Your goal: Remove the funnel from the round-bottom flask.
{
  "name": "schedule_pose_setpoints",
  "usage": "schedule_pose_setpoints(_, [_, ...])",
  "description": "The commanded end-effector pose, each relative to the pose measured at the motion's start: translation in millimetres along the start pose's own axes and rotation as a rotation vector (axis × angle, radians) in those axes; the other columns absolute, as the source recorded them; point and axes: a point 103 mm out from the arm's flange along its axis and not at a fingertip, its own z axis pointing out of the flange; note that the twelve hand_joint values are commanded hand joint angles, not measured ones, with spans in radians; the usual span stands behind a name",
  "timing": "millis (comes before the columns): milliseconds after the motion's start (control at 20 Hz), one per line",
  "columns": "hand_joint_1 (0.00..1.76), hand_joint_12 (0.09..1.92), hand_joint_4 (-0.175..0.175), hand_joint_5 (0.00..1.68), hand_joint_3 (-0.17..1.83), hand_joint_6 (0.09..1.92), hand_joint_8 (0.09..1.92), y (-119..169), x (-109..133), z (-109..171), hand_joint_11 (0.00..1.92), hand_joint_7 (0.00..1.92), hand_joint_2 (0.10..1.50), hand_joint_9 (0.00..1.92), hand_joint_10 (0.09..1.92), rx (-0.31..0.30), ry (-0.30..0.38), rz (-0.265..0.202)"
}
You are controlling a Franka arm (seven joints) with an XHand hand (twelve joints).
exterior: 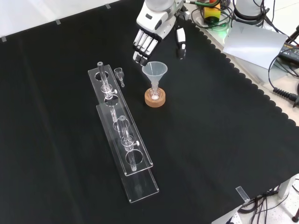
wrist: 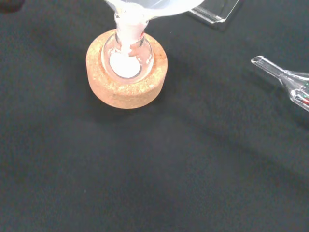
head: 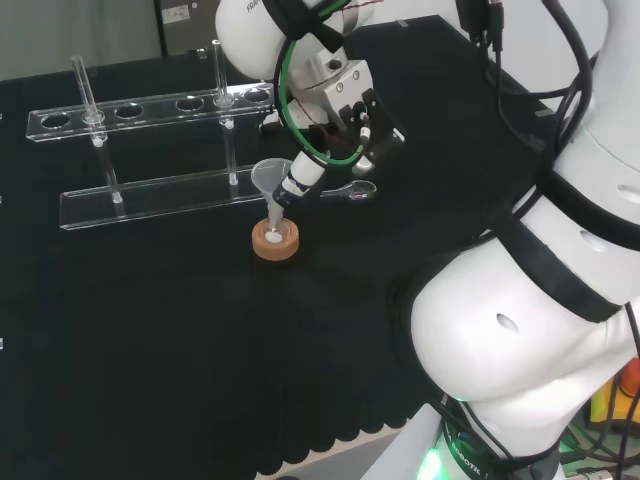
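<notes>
The hand (exterior: 148,38) is held with fingers (exterior: 142,46) fairly straight and thumb spread apart, nothing gripped. Just below the fingertips in the front view, the funnel (exterior: 154,71) is seen upright, its stem seated in the neck of the round-bottom flask (wrist: 126,54), which is cradled in a cork ring (exterior: 155,98). The funnel is judged light, thin and slippery; it is best pinched at the cone's rim and drawn straight up, since the small glass flask could be tipped.
</notes>
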Motion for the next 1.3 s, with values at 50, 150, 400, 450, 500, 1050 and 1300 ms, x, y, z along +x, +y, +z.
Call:
schedule_pose_setpoints(50, [0.50,1.44,-0.046,0.00,0.20,0.09,0.09,11.6,1.2,6.9,0.31,0.00,0.70,0.28,0.09,0.013,-0.006,-0.010])
schedule_pose_setpoints(150, [0.51,1.47,-0.040,0.00,0.19,0.09,0.09,16.3,1.0,10.6,0.26,0.00,0.71,0.26,0.09,0.023,-0.005,-0.009])
schedule_pose_setpoints(400, [0.52,1.55,-0.037,0.00,0.15,0.09,0.09,24.7,-0.3,18.6,0.02,0.00,0.73,0.22,0.09,0.033,-0.009,-0.015])
schedule_pose_setpoints(450, [0.52,1.54,-0.037,0.00,0.14,0.09,0.09,25.7,-1.0,19.7,0.01,0.00,0.73,0.22,0.09,0.033,-0.008,-0.016])
schedule_pose_setpoints(500, [0.52,1.54,-0.037,0.00,0.14,0.09,0.09,27.0,-1.4,20.8,0.00,0.00,0.73,0.22,0.09,0.030,-0.006,-0.018])
schedule_pose_setpoints(1050, [0.53,1.53,-0.039,0.00,0.14,0.09,0.09,41.0,-2.9,34.1,0.00,0.00,0.74,0.22,0.09,0.036,0.018,-0.034])
schedule_pose_setpoints(1300, [0.54,1.52,-0.039,0.00,0.13,0.09,0.09,46.6,-4.5,39.6,0.00,0.00,0.74,0.22,0.09,0.039,0.023,-0.042])
